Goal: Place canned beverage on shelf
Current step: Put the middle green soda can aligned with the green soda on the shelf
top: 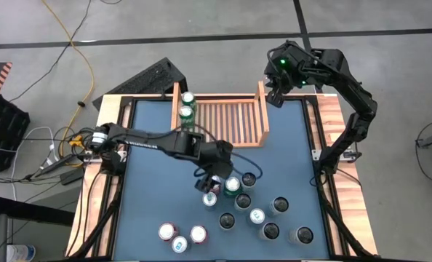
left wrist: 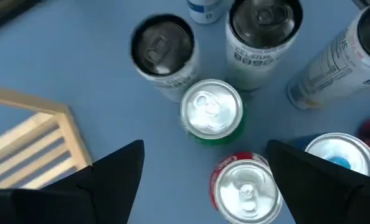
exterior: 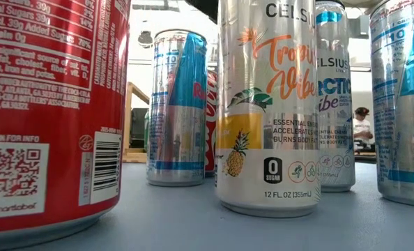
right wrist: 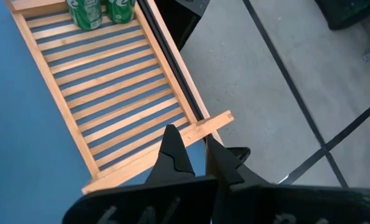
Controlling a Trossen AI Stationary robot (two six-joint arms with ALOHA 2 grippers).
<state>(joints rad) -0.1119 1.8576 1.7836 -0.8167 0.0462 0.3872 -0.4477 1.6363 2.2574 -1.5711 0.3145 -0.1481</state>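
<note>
The left pincer [top: 214, 182] hangs released over a green can [left wrist: 211, 112] and a red can [left wrist: 244, 186]. The right pincer [right wrist: 194, 155], clenched, hovers by the shelf [top: 263, 109].

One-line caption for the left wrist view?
Open left gripper hovers above a red can and green can, shelf corner beside.

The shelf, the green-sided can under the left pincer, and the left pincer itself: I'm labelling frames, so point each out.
Shelf [top: 227, 120]: high view, on its bare slatted base.
Green-sided can [left wrist: 211, 111]: left wrist view, on its silver lid.
Left pincer [left wrist: 203, 177]: left wrist view, midway between its open fingertips.
</note>
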